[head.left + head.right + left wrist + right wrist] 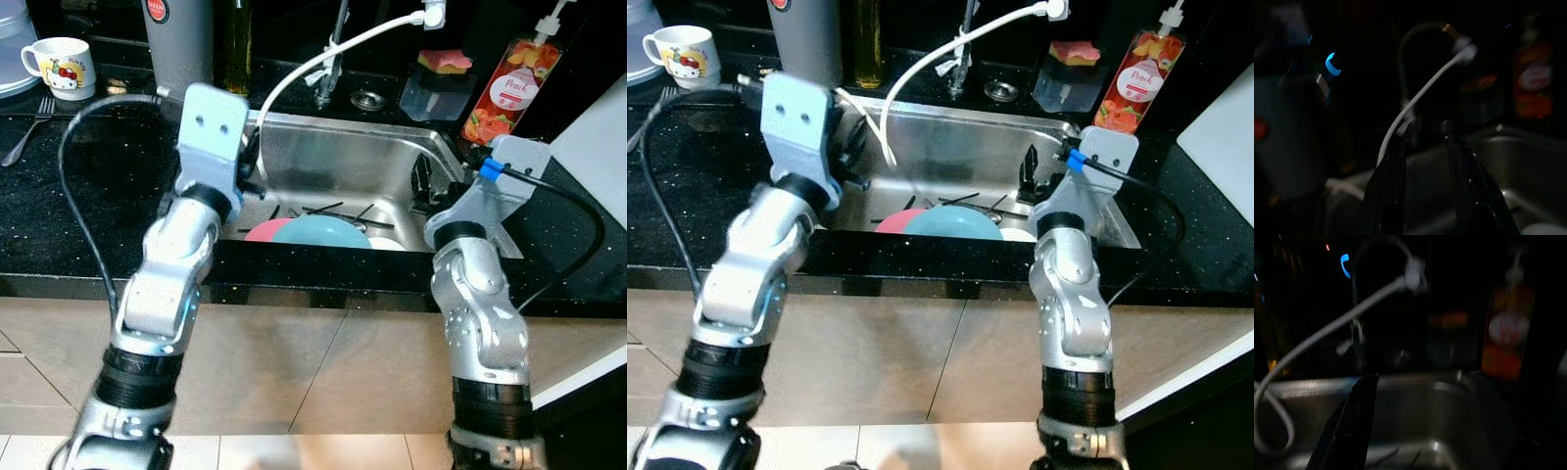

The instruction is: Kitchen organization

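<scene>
A steel sink (333,147) is set into the black counter in front of me. A light blue plate (321,232) lies in it over a pink plate (263,231), with dark chopsticks (323,209) behind them and something white (388,242) at the right. My left gripper (1424,139) hovers at the sink's left rim, open, with nothing between its fingers. My right gripper (1029,166) hangs over the sink's right side, open and empty. One of its fingers (1354,421) points into the basin.
A faucet (328,73) with a white hose (294,78) looping into the sink stands behind. A peach soap bottle (509,88) and a sponge box (439,86) are back right. A mug (61,67), a fork (27,132) and a grey flask (181,44) are on the left.
</scene>
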### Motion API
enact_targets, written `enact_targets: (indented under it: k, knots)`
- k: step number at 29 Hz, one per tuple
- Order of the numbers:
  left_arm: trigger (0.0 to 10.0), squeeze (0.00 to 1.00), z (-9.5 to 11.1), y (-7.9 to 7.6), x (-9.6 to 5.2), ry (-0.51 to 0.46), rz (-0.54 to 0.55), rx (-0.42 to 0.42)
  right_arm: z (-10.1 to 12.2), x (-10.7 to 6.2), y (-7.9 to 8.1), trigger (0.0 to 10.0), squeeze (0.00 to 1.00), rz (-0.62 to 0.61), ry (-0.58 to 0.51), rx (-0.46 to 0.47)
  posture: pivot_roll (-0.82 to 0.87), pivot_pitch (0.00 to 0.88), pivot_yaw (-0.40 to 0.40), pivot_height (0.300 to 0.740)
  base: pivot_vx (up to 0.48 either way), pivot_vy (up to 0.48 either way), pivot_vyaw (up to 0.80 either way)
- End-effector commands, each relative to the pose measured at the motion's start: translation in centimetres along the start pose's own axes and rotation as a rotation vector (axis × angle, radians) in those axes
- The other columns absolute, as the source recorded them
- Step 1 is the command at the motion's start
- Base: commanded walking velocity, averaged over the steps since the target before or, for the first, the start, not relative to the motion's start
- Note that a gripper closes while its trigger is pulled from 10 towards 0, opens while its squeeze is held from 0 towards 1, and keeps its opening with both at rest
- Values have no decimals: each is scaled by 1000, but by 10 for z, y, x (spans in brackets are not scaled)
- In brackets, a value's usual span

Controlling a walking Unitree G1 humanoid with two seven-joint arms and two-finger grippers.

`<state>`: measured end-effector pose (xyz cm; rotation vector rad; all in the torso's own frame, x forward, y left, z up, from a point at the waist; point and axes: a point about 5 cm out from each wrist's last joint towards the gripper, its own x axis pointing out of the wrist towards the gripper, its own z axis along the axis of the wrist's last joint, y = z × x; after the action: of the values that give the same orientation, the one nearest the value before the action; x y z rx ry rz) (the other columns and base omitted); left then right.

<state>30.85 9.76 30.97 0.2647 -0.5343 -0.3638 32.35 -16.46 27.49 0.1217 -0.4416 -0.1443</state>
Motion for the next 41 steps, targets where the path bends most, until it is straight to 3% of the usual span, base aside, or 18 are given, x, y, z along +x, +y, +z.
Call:
enact_targets:
  k: [1,6,11,26,41]
  knots:
    - [10000,0,8,-6,1,-42,-46,19,14,2,-5,10000,0,-19,-67,-20,238,61,-129,740,0,0,0]
    - [10000,0,10,-13,1,-58,-72,-20,37,12,-7,10000,0,-26,-143,1,235,62,-128,740,0,0,0]
    - [10000,0,11,-15,4,-57,-74,-46,29,16,-10,10000,0,-51,-88,65,246,65,-137,740,0,0,0]
    - [10000,0,-3,-13,5,25,-41,-88,12,12,-11,10000,0,-69,-14,97,251,73,-128,740,0,0,0]
    - [10000,0,-9,-1,12,101,-11,-78,2,1,-12,10000,0,-113,-4,89,273,59,-43,740,0,0,0]
